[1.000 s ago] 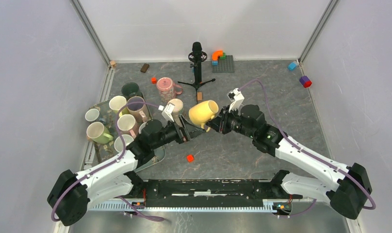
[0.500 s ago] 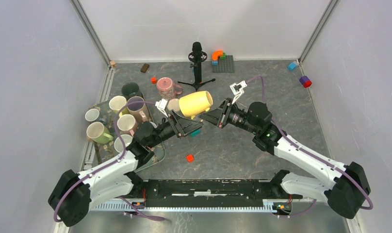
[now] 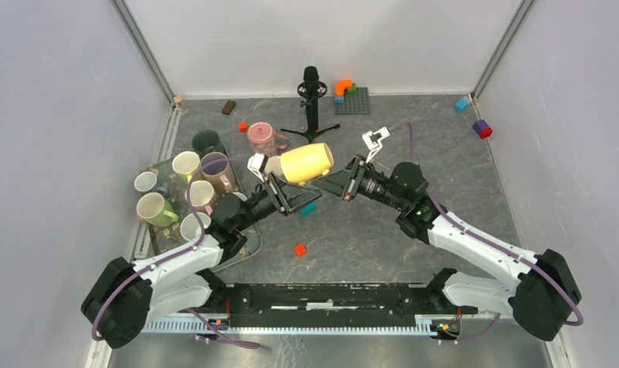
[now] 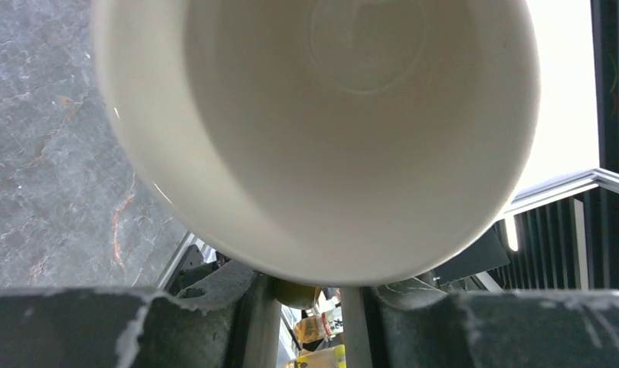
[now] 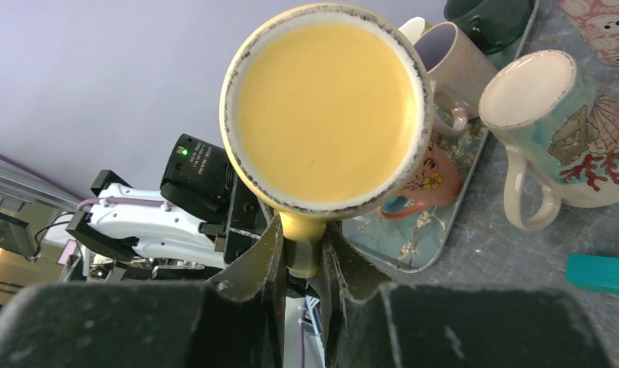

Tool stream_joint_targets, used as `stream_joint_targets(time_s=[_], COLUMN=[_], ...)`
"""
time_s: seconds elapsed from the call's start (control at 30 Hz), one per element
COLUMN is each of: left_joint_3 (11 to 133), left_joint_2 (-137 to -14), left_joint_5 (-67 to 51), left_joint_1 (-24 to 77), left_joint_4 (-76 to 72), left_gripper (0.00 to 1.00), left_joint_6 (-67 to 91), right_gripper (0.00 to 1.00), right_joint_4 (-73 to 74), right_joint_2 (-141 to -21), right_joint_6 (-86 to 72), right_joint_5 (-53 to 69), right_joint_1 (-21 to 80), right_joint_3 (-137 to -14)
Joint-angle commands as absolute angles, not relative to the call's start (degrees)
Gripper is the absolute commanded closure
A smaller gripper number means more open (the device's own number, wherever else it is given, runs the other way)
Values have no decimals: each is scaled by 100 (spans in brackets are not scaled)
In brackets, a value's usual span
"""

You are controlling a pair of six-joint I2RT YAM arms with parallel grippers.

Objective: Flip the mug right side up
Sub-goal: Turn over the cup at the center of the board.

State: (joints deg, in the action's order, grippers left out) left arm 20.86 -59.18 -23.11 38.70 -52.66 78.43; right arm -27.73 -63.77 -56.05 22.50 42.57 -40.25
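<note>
Your right gripper (image 5: 302, 264) clenches the yellow mug (image 3: 306, 162) by its handle (image 5: 301, 238), sideways in the air at the centre of the top view. Whether the left gripper (image 3: 291, 198) grasps it, I cannot tell; releasing early could drop it.

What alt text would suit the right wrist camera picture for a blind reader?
A yellow mug fills the upper frame, flat base facing the camera, its handle pinched between two dark fingers. Behind it, a seashell-patterned mug sits beside a tray of mugs.
</note>
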Motion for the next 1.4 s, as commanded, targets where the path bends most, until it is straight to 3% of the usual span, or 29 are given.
stream_joint_targets(time_s=[0.0,0.9,1.03,1.2,1.37], left_joint_3=[2055,1881,1839,1811,1820], left_joint_2=[-5959,-6030,-6004,-5903,-5523], left_joint_5=[-2404,-1628,-1597,-1595,-1535], left_joint_1=[3852,3850,3850,3854,3845], left_joint_4=[-5941,-6126,-6117,-6009,-5467], left_gripper=[65,66,74,97,98], left_joint_6=[8196,8238,8210,8125,7861], right_gripper=[100,100,100,100,100], right_joint_4=[-3876,-4596,-4603,-4480,-4198], right_joint_2=[-6376,-6337,-6344,-6370,-6372], right_joint_6=[-5806,-6364,-6366,-6278,-6047], right_joint_5=[2483,2191,2137,2062,1988], right_joint_1=[4254,4333,4398,4432,4450], right_joint_3=[-4014,-3314,-3305,-3305,-3369])
